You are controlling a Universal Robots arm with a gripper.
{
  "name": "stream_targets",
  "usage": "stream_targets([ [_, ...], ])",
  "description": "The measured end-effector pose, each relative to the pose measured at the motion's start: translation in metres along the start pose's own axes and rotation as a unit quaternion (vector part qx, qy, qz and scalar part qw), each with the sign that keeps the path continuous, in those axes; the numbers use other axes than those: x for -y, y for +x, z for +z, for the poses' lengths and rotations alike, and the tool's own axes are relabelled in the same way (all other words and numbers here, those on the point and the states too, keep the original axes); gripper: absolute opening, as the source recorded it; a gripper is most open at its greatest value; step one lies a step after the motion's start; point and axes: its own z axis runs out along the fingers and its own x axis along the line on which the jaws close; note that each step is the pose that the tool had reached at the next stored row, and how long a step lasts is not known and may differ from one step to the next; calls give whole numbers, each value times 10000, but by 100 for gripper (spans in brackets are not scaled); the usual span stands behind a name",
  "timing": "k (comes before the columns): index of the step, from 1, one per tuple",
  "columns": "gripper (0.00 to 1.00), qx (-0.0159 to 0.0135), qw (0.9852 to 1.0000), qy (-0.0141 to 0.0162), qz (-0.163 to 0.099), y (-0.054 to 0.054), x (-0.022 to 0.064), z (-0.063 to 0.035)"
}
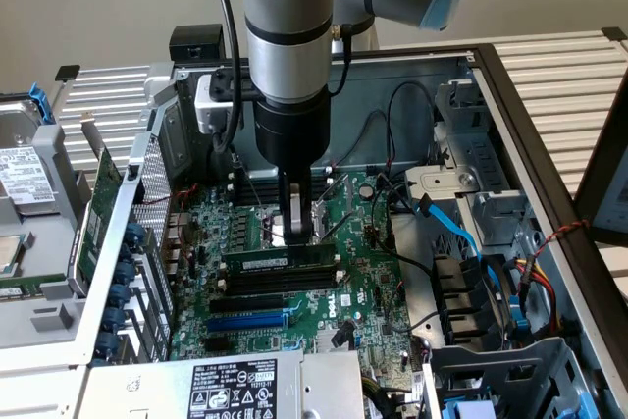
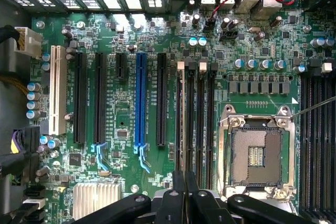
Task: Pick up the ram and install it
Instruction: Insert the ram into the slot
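The gripper (image 1: 299, 235) is hanging over the motherboard (image 1: 363, 272) with its jaws together and the ram between them. Its tips are gripping the top edge of the ram (image 1: 282, 259), which appears to be held on edge above the memory slots. The ram is likely behaving as a light, stiff, fragile board, so it is best taken by its long top edge, clear of chips and contacts.

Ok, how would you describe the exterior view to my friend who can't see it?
A robot arm reaches down into an open computer case, its shut gripper just above the green motherboard. In its grip, the ram, a thin green stick, hangs over the long black slots.
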Motion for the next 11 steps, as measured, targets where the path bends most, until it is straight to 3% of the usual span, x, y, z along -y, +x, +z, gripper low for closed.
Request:
stream_targets([
  [11,13,2,10000,-1,91,3,-1,22],
])
